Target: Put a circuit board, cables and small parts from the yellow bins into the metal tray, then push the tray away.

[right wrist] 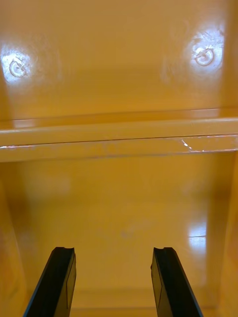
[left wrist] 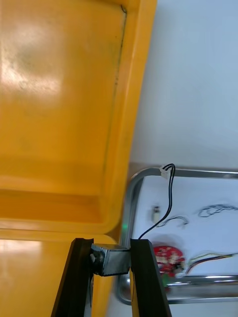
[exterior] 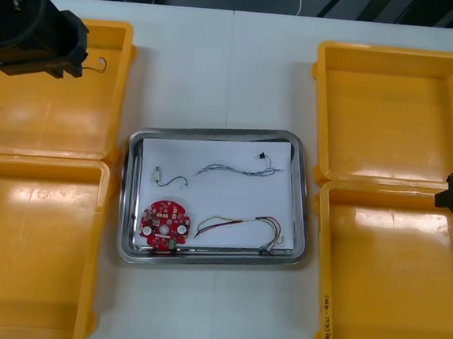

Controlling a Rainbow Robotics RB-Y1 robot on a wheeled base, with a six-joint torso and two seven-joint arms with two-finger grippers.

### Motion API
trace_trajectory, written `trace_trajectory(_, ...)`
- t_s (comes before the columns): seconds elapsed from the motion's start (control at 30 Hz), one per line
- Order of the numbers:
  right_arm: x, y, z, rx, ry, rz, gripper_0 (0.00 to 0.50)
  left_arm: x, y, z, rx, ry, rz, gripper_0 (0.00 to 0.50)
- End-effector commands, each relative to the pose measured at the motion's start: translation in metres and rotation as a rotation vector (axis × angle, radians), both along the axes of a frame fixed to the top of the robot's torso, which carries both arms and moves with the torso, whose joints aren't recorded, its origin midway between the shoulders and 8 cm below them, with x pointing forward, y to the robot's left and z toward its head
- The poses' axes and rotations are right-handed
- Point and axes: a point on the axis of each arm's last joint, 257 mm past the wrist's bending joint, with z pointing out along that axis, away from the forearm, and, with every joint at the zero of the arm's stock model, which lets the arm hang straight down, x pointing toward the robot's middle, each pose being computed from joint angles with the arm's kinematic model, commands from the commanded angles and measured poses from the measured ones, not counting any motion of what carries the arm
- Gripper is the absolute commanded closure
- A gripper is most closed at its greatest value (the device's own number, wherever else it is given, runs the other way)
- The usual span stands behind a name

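While the left tool (left wrist: 111, 246) hangs over the far left yellow bin (exterior: 53, 115), its fingers clamp a small metal part (left wrist: 110, 260) trailing a black cable (left wrist: 167, 198). The metal tray (exterior: 131, 197), at mid-worktop (exterior: 220, 66), holds a red circuit board (exterior: 164, 225). The right tool (right wrist: 114, 257), spread wide and empty, is above the right yellow bins (right wrist: 119, 131).

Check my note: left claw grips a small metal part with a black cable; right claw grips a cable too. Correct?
No. The right claw is open and empty above a yellow bin, as the right wrist view shows. The left claw does grip the small metal part with its black cable.
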Motion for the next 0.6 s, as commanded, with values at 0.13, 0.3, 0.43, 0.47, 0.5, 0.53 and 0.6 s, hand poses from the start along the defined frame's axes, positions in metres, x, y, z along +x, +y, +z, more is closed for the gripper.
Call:
trace_trajectory(0.13, 0.002, -0.014, 0.020, -0.051, -0.045, -0.013, 0.058, -0.008, -0.072, -0.009, -0.063, -0.045, -0.063, 0.500)
trace_trajectory(0.3, 0.003, -0.015, 0.020, -0.056, -0.045, -0.016, 0.058, -0.013, -0.102, -0.023, -0.078, -0.035, -0.055, 0.500)
trace_trajectory(0.43, 0.003, -0.015, 0.020, -0.056, -0.045, -0.016, 0.056, -0.017, -0.127, -0.034, -0.083, -0.031, -0.074, 0.500)
trace_trajectory(0.47, 0.003, -0.015, 0.020, -0.056, -0.045, -0.016, 0.058, -0.017, -0.130, -0.035, -0.082, -0.031, -0.076, 0.500)
trace_trajectory(0.5, 0.003, -0.015, 0.020, -0.056, -0.045, -0.016, 0.056, -0.018, -0.136, -0.039, -0.079, -0.029, -0.082, 0.500)
trace_trajectory(0.53, 0.003, -0.015, 0.020, -0.056, -0.045, -0.016, 0.058, -0.019, -0.140, -0.042, -0.073, -0.027, -0.087, 0.500)
trace_trajectory(0.6, 0.003, -0.015, 0.020, -0.056, -0.045, -0.016, 0.056, -0.022, -0.147, -0.049, -0.064, -0.016, -0.098, 0.500)
